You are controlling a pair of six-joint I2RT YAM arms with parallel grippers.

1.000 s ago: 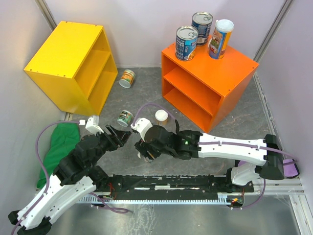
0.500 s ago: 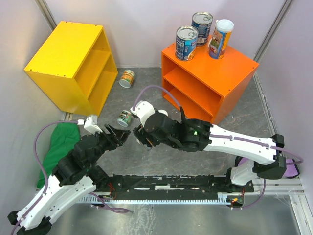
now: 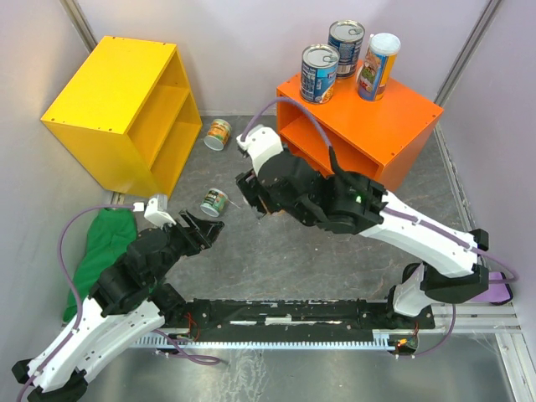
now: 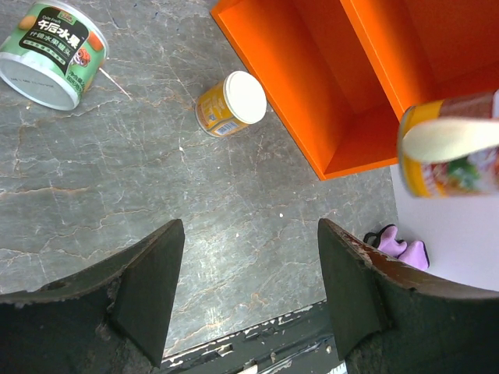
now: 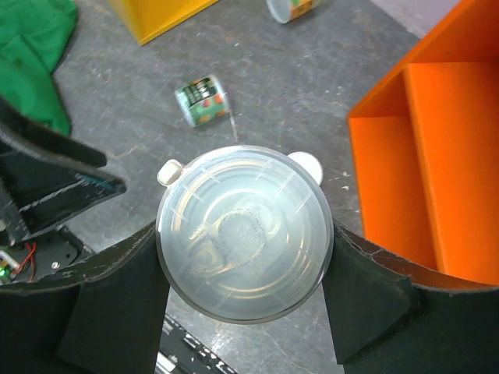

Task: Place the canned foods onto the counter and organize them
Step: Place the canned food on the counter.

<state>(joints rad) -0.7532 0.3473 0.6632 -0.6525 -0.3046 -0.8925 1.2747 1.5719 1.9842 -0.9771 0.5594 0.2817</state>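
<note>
1. The orange counter (image 3: 394,109) is taken as the reference. Three cans are seen upright and close together on the rear-left part of its top: a blue-labelled tin (image 3: 319,74), a second blue-labelled tin (image 3: 346,43) behind it, and a slim white-lidded can (image 3: 378,65) to their right.
2. The right gripper (image 5: 244,249) is closed around a short pale-lidded can (image 5: 244,226). One finger is pressed to each side, so the jaws are kept part-way apart by the can's width. The can is held clear of the floor, off the counter's left front corner and outside its shelves, with its lid turned toward the wrist camera.
3. The left gripper (image 4: 249,288) is spread wide with nothing between the fingers. It is held well above the floor, well to the left of and nearer than the counter.
4. A yellow-labelled can (image 4: 230,103) with a white lid is found standing upright on the floor, near the counter's left front corner.
5. A green-labelled can (image 3: 213,202) is found on its side on the floor, farther left of the counter.
6. A further can (image 3: 218,134) is seen on the floor between the counter and the yellow cabinet (image 3: 117,100), close to the cabinet.
7. A green cloth (image 3: 105,247) is noted well to the left of the counter.
</note>
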